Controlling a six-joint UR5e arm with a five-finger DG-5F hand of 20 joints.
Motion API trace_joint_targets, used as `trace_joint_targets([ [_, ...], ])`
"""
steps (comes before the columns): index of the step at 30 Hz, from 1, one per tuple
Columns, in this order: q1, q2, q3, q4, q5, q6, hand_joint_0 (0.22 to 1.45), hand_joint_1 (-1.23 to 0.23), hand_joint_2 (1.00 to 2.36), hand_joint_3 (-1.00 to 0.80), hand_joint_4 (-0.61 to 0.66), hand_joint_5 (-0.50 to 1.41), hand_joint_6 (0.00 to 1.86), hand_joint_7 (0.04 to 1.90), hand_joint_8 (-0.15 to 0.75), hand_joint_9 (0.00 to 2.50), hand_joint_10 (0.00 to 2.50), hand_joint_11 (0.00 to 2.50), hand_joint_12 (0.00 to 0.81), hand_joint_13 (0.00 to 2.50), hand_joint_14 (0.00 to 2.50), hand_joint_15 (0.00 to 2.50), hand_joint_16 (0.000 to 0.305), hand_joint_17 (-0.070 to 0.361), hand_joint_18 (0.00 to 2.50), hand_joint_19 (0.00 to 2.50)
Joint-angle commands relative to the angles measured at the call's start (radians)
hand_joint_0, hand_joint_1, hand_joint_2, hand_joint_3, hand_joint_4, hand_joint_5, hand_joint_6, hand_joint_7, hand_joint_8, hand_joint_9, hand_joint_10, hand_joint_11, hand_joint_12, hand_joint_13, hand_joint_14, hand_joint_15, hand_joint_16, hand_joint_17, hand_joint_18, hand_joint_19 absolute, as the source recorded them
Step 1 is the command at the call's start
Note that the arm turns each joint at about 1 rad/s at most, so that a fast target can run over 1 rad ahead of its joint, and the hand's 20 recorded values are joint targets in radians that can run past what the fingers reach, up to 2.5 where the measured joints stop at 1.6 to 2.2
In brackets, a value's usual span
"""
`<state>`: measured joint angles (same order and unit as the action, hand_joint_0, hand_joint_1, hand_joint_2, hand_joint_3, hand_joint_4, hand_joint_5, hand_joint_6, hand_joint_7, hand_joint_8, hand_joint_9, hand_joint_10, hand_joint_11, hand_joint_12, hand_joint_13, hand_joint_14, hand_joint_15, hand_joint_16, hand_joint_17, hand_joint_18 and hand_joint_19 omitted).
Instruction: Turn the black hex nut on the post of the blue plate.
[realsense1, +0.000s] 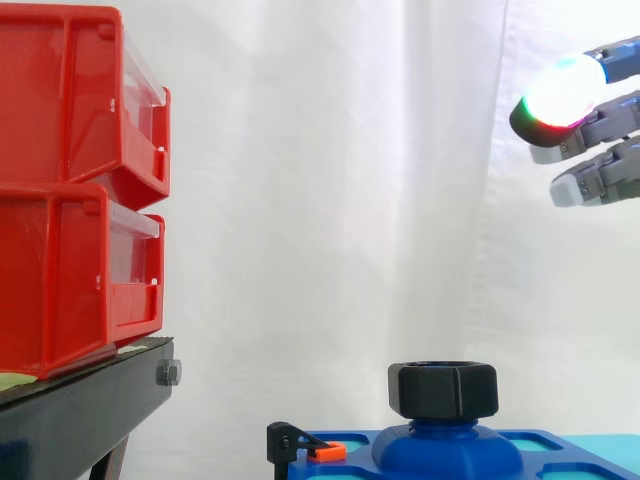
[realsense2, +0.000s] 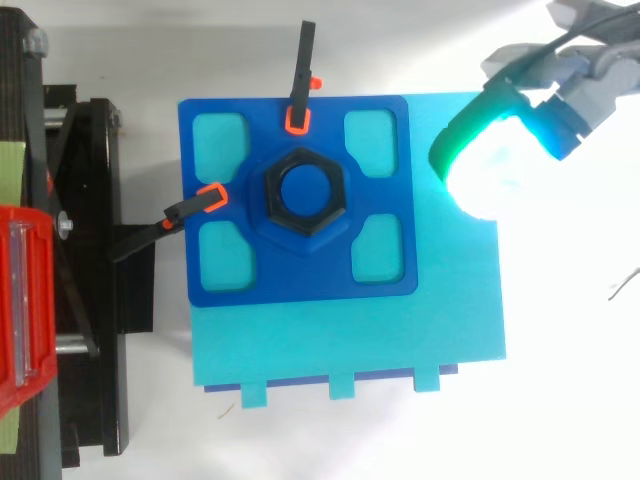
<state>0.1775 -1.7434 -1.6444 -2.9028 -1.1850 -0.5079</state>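
The black hex nut (realsense1: 443, 388) (realsense2: 304, 190) sits on the blue post at the middle of the blue plate (realsense2: 300, 275) (realsense1: 540, 450). The hand (realsense1: 600, 125) (realsense2: 560, 85) hangs high up and to the right of the nut, well apart from it. Its fingers are fairly straight and hold nothing; one fingertip (realsense1: 560, 95) glows white with green and red edges. From above, the glowing fingertip (realsense2: 485, 150) hovers over the cyan board's upper right corner area.
Two black clamps with orange tips (realsense2: 298, 110) (realsense2: 195, 200) hold the plate on a cyan board (realsense2: 350, 340). Two stacked red bins (realsense1: 80, 180) rest on a black stand (realsense1: 80, 410) at the left. A white curtain hangs behind.
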Motion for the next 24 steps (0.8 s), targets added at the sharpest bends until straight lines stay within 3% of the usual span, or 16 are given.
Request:
trace_joint_targets([
  [1,0.005,-0.004,0.0,0.04,0.008,-0.044,0.46,-0.32,1.0,-0.5,0.13,-0.24,0.5,0.72,0.23,0.23,0.0,0.01,0.35,0.11,0.0,0.02,0.058,0.13,0.0,0.0],
  [5,0.014,-0.005,0.0,0.076,0.035,-0.124,0.46,-0.32,1.0,-0.5,0.13,-0.23,0.5,0.73,0.228,0.23,0.0,0.01,0.35,0.11,0.0,0.02,0.058,0.13,0.0,0.0],
  [6,0.019,-0.036,0.012,0.082,0.045,-0.155,0.46,-0.32,1.0,-0.5,0.13,-0.23,0.5,0.72,0.229,0.23,0.0,0.01,0.349,0.11,0.0,0.03,0.058,0.129,0.0,0.0],
  [11,0.022,-0.079,0.044,0.074,0.044,-0.158,0.46,-0.32,1.0,-0.5,0.13,-0.23,0.5,0.73,0.229,0.23,0.0,0.01,0.35,0.11,0.0,0.03,0.057,0.129,0.0,0.0],
  [21,0.026,-0.102,0.075,0.074,0.048,-0.213,0.47,-0.32,1.0,-0.5,0.13,-0.23,0.5,0.73,0.232,0.24,0.0,0.02,0.352,0.12,0.0,0.02,0.057,0.127,0.0,0.01],
  [24,0.026,-0.15,0.118,0.051,0.044,-0.254,0.47,-0.32,1.0,-0.5,0.14,-0.23,0.5,0.73,0.232,0.24,0.0,0.01,0.352,0.12,0.0,0.03,0.057,0.127,0.0,0.01],
])
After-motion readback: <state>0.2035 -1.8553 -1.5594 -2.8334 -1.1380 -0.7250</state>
